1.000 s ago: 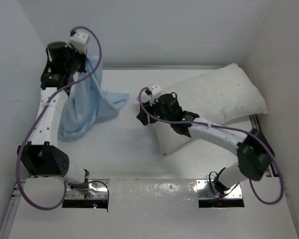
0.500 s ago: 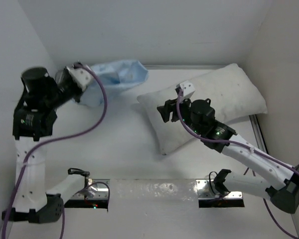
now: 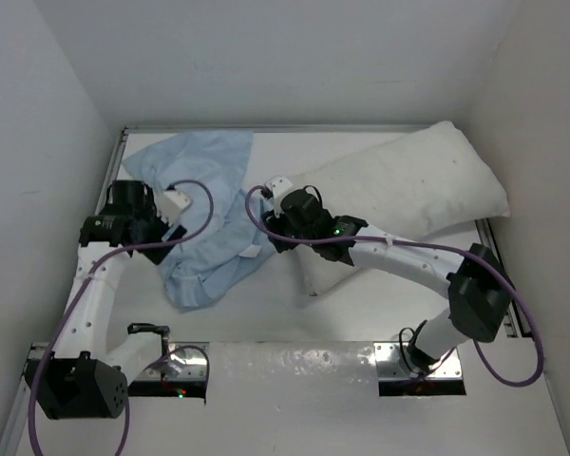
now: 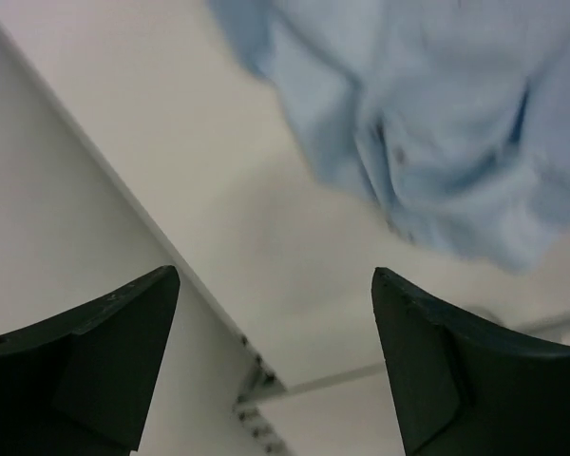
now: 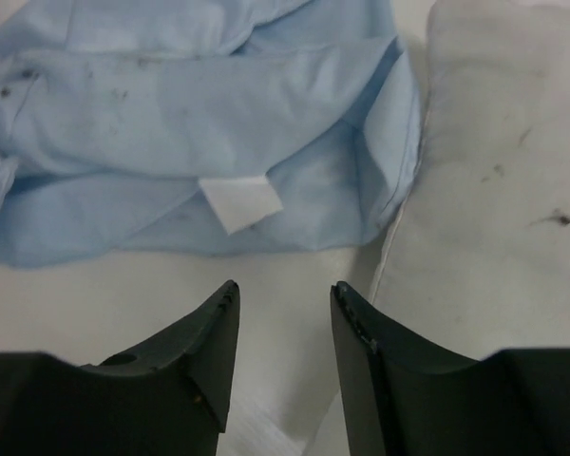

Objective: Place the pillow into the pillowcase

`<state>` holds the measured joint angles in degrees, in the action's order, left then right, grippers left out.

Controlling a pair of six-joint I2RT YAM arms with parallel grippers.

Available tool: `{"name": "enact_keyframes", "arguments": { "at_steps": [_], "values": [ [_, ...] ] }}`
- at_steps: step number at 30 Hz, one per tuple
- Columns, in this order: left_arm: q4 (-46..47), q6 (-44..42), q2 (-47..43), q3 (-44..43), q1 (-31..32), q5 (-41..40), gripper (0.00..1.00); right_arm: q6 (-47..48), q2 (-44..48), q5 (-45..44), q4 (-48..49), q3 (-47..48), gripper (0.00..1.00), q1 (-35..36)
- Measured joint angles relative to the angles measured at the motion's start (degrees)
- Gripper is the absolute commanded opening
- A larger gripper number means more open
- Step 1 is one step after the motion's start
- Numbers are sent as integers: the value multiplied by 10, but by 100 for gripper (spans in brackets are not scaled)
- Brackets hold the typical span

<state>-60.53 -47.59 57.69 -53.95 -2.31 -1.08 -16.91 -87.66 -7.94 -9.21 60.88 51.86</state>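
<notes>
Lying rumpled at centre left of the top view, the pillowcase (image 3: 214, 190) is looking thin, limp and light, probably best pinched at a hem. The plump, squashy pillow (image 3: 418, 185) is sitting just beside it, toward upper right. The left gripper (image 4: 266, 285) is gaping wide and the right gripper (image 5: 283, 290) narrower, both holding nothing.
</notes>
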Motion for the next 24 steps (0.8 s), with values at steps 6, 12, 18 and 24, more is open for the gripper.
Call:
{"name": "enact_keyframes", "arguments": {
  "at_steps": [6,12,18,24],
  "values": [
    [140,93,75,-45,22,91,79,-30,-89,-37,41,59,42,-9],
    [215,158,209,61,78,107,83,-93,-182,-26,80,70,52,-52],
    [271,193,265,75,83,80,70,-116,-202,-35,106,72,57,-79],
    [312,211,286,87,83,36,14,-107,-223,-56,101,103,74,-73]
  ]
}}
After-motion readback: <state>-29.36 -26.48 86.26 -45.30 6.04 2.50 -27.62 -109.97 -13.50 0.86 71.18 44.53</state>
